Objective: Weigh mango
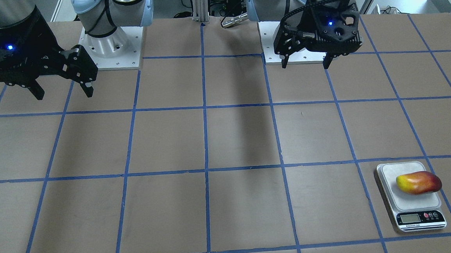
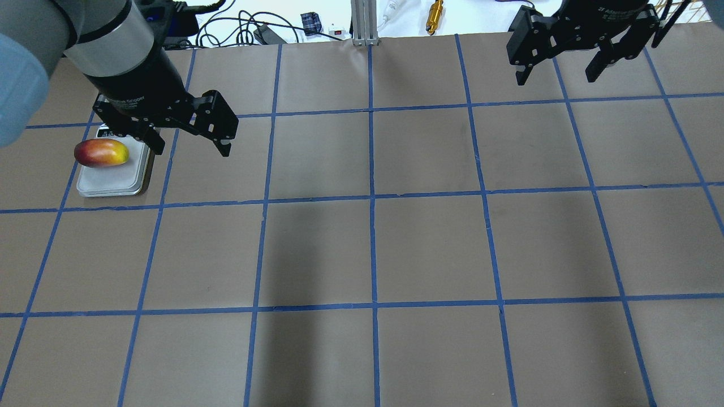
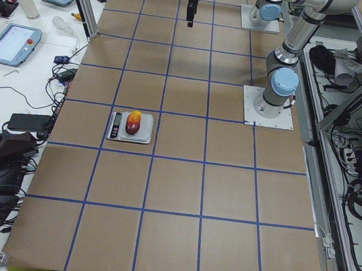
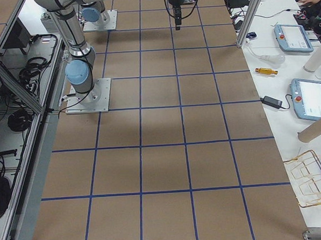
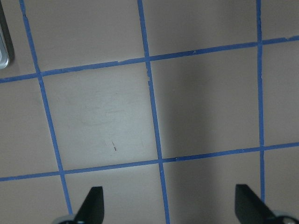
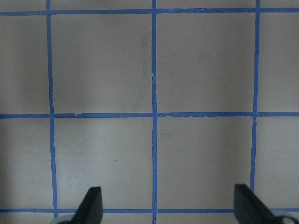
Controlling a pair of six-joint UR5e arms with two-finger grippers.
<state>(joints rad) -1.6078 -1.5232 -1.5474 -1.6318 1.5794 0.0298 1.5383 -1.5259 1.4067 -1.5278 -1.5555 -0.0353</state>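
mango (image 1: 419, 182) lying on scale (image 1: 394, 204) pan, far left of bench (image 1: 234, 141) from robot | left claw (image 1: 306, 65) released, empty, raised | right claw (image 1: 64, 93) released, empty, raised

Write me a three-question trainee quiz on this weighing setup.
1. True or false: the mango lies on the kitchen scale.
2. The left tool is: A) shut on the mango, B) open and empty, C) out of view.
3. Which is nearer the kitchen scale, the left tool or the right tool?
Key: 1 true; 2 B; 3 the left tool.
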